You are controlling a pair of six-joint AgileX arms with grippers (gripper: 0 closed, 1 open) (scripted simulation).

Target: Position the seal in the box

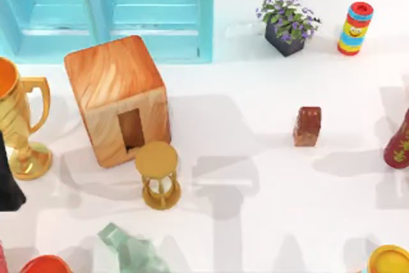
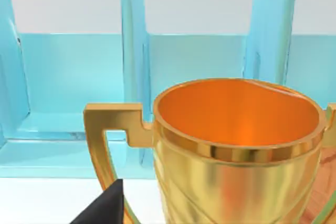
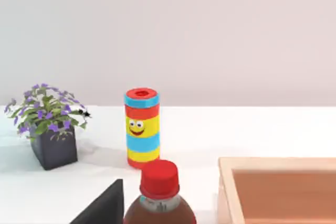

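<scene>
the seal (image 1: pixel 307 126) stands upright on the white desk (image 1: pixel 255 222), right of centre in the top view, well apart from the box (image 1: pixel 118 100), which sits at the left with its narrow dark opening (image 1: pixel 131 128) facing the near edge of the desk. the seal's long axis runs vertical, its darker red top facing up, and its sides look roughly square to the desk edges. judged by its stone-like look, it is probably stiff, fairly dense for its small size and a little smooth, so a firm pinch across two opposite flat sides, near the upper half, seems the safest hold; a loose one could let it slip or tip. to pass through the tall narrow opening it likely has to stay upright or be lined up with the slot. a gold hourglass (image 1: pixel 158 174) stands just in front of the box, near the opening, and could get in the way. a gold trophy (image 1: pixel 19 126) sits at the far left, a flowerpot (image 1: pixel 287 25) and a striped can (image 1: pixel 354 28) at the far right rear, and a dark red bottle (image 1: pixel 399 145) at the right edge. neither arm's jaws can be judged open or closed; both arms appear parked, the left beside the trophy, the right near the right edge.
</scene>
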